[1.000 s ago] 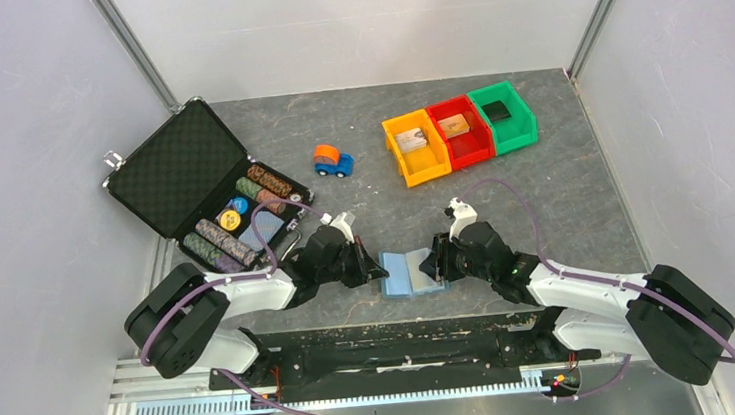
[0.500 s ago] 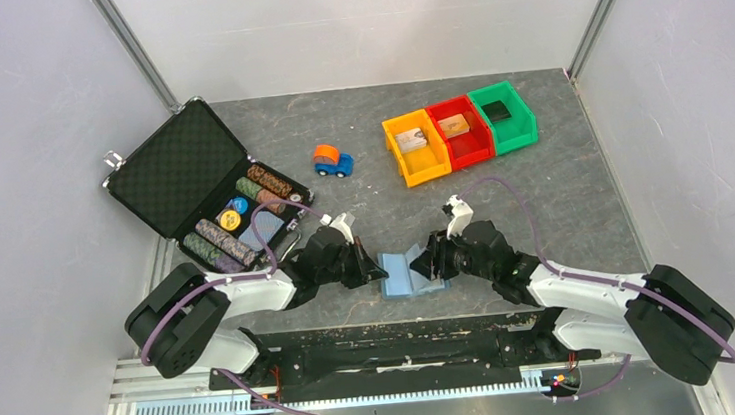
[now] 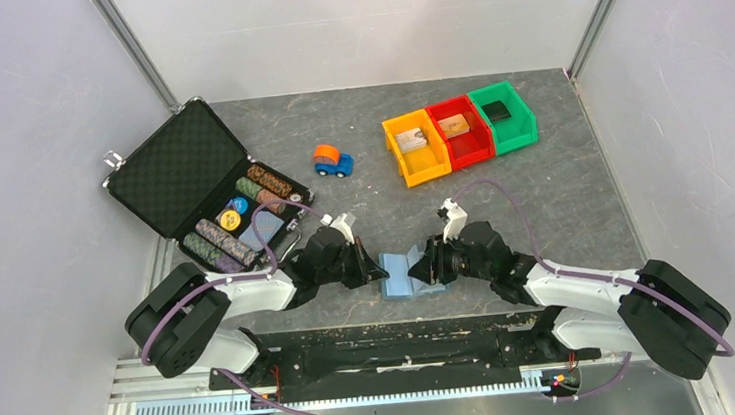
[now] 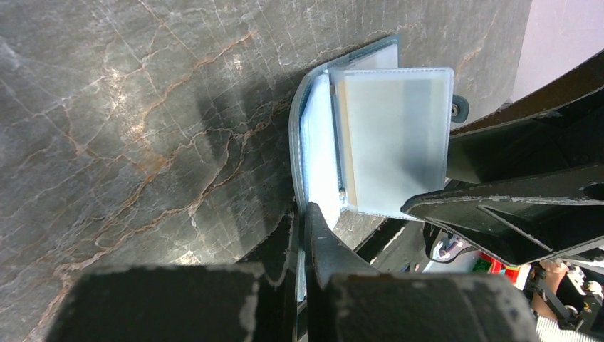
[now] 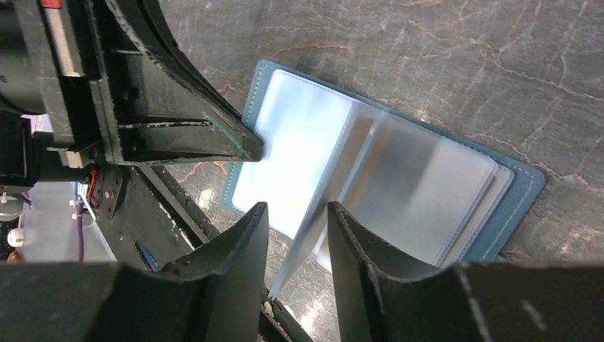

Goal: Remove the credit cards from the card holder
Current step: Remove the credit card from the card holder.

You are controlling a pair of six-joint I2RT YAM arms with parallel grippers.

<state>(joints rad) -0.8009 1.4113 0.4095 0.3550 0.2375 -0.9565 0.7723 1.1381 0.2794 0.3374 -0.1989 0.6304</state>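
The light-blue card holder (image 3: 402, 277) lies open on the table between my grippers. My left gripper (image 4: 308, 211) is shut on its left cover edge and pins it; it also shows in the top view (image 3: 373, 267). My right gripper (image 5: 295, 222) is open, and one clear inner sleeve (image 5: 335, 178) stands up between its fingers. It is also seen in the top view (image 3: 430, 263). In the left wrist view a tan credit card (image 4: 343, 135) shows through the raised sleeve (image 4: 395, 135). More clear sleeves (image 5: 434, 192) lie flat on the right half.
An open black case (image 3: 180, 174) with poker chips stands at the back left. A blue-and-orange toy car (image 3: 332, 159) sits mid-table. Orange (image 3: 416, 146), red (image 3: 460, 129) and green (image 3: 502, 115) bins stand at the back right, each with a small flat piece inside.
My right gripper has moved left over the card holder, and a clear sleeve has risen from flat to upright between its fingers. The left gripper has not moved.
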